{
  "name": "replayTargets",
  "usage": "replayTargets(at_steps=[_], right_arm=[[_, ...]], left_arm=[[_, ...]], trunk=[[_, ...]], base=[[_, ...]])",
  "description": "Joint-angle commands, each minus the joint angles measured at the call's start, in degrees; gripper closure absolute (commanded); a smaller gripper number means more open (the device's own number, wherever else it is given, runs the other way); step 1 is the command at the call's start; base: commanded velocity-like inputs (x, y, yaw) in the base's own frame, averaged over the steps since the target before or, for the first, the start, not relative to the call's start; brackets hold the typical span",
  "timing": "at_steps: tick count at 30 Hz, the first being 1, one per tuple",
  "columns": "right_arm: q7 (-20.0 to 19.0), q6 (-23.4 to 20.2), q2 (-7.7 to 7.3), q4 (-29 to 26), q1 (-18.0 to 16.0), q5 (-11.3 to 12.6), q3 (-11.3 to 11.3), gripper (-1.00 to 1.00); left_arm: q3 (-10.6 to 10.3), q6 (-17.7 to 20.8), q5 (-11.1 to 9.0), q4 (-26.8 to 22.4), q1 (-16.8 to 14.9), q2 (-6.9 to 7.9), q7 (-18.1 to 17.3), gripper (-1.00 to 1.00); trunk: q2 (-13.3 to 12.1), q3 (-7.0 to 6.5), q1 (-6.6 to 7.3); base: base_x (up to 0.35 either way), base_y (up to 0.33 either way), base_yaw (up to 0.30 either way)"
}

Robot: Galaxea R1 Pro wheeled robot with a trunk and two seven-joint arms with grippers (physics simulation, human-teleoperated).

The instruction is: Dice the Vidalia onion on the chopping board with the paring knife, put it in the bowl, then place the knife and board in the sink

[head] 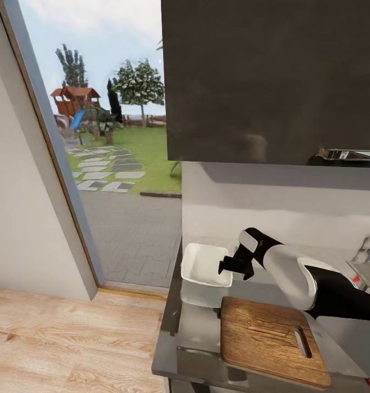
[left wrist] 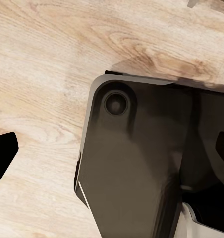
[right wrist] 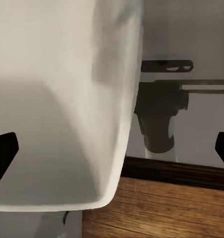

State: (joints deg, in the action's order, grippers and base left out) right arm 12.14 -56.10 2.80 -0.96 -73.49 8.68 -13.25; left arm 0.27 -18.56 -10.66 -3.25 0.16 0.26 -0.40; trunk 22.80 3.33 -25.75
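My right pincer [head: 227, 266] hangs over the right rim of the white bowl [head: 202, 263], fingers spread, nothing between them. In the right wrist view the bowl [right wrist: 57, 99] looms close, my two dark fingertips [right wrist: 4, 153] wide apart at the edges of the picture, and the board [right wrist: 161, 208] just past the bowl's corner. The bowl sits at the left end of the grey table [head: 198, 327], next to the window. The brown chopping board [head: 267, 338] lies flat just beside the bowl, nearer to me, slot handle toward the right end. The sink [head: 368, 267] edge with its tap shows at far right, well apart from the bowl. Bowl looks bare inside as far as I can see. Left pincer: two dark fingertips show wide apart in the left wrist view over wood floor [left wrist: 37, 59] and my dark base [left wrist: 137, 163]; it is open.
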Motion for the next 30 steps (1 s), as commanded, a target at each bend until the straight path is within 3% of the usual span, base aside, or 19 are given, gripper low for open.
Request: replayTargets(at_steps=[1, 16, 19, 22, 30], right_arm=[[0.60, -0.15, 0.02, -0.09, -0.03, 0.61, -0.11, -1.00], [0.62, -0.15, -0.12, -1.40, 0.01, 0.76, -0.35, -1.00], [0.70, -0.25, -0.56, -4.88, -0.01, 0.77, -0.50, -1.00], [0.82, -0.43, -0.68, -12.80, -0.01, 0.80, -0.44, -1.00], [0.93, -0.50, -0.93, -16.86, 0.01, 0.73, -0.23, -1.00]], left_arm=[[-0.01, -0.07, -0.24, -0.09, 0.02, 0.00, -0.04, -1.00], [-0.01, -0.07, -0.23, -0.09, 0.02, 0.00, -0.04, -1.00], [-0.01, -0.07, -0.24, -0.09, 0.02, 0.00, -0.04, -1.00], [-0.01, -0.07, -0.24, -0.09, 0.02, 0.00, -0.04, -1.00], [-0.09, -0.07, -0.18, -0.09, 0.02, -0.08, -0.04, -1.00]], trunk=[[0.12, 0.12, -0.04], [0.12, 0.12, -0.04], [0.12, 0.12, -0.04], [0.12, 0.12, -0.04], [0.12, 0.12, -0.04]], base=[[0.000, 0.000, 0.000], [0.000, 0.000, 0.000], [0.000, 0.000, 0.000], [-0.024, 0.000, 0.000], [-0.241, 0.000, 0.000]])
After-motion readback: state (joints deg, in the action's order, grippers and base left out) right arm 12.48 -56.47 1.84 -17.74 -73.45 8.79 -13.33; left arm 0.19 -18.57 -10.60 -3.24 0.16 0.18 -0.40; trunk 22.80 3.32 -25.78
